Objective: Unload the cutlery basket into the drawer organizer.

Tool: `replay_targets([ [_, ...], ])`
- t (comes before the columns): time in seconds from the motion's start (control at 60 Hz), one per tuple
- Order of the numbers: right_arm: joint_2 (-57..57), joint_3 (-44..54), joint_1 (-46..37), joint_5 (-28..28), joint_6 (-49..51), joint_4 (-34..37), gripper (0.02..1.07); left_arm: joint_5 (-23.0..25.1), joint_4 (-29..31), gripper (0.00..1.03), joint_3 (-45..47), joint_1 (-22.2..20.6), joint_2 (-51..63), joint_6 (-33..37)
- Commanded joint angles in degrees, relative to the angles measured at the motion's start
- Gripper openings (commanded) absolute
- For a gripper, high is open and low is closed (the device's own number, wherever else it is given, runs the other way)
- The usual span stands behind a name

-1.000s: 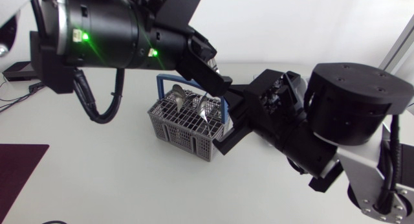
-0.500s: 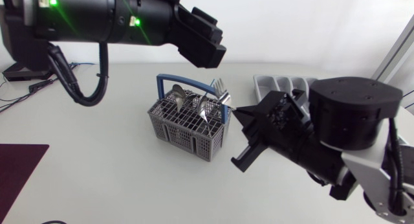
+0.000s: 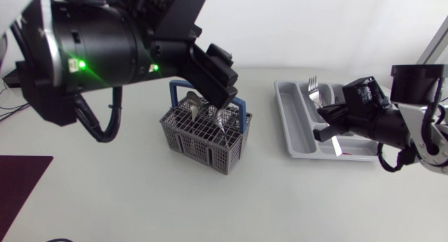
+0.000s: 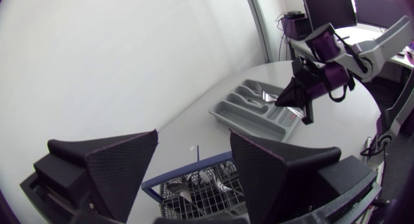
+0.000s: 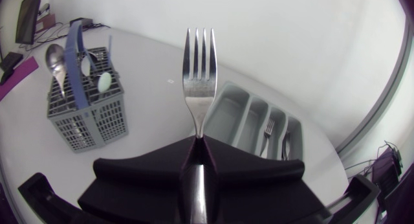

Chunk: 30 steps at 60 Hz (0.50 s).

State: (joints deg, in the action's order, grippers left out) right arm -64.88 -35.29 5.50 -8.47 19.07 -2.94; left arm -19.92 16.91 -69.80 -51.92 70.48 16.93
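Your right gripper is clamped on the fork handle. The steel is stiff, light and likely slippery, so grasp mid-handle. Your left gripper stands wide open and empty.

Logged cutlery basket as mid-grey with square lattice walls and blue handle. Noted drawer organizer pale grey, plain. Recorded fork and spoons as bright silver. Marked left gripper and right gripper matte black, table white, status lights on left arm green.
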Motion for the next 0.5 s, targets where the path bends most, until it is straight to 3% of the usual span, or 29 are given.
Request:
replay_targets([
  [0.0, -5.3, -4.4, -5.1, -2.2, -2.0, -0.1, 0.08, -0.5, -2.1, 0.94, 3.5, -0.4, -2.0, 1.8],
  [0.483, -28.3, -21.6, -13.1, -3.0, -6.8, -2.8, 0.08, -0.7, -6.8, 0.94, 12.3, 1.0, -5.3, 4.3],
])
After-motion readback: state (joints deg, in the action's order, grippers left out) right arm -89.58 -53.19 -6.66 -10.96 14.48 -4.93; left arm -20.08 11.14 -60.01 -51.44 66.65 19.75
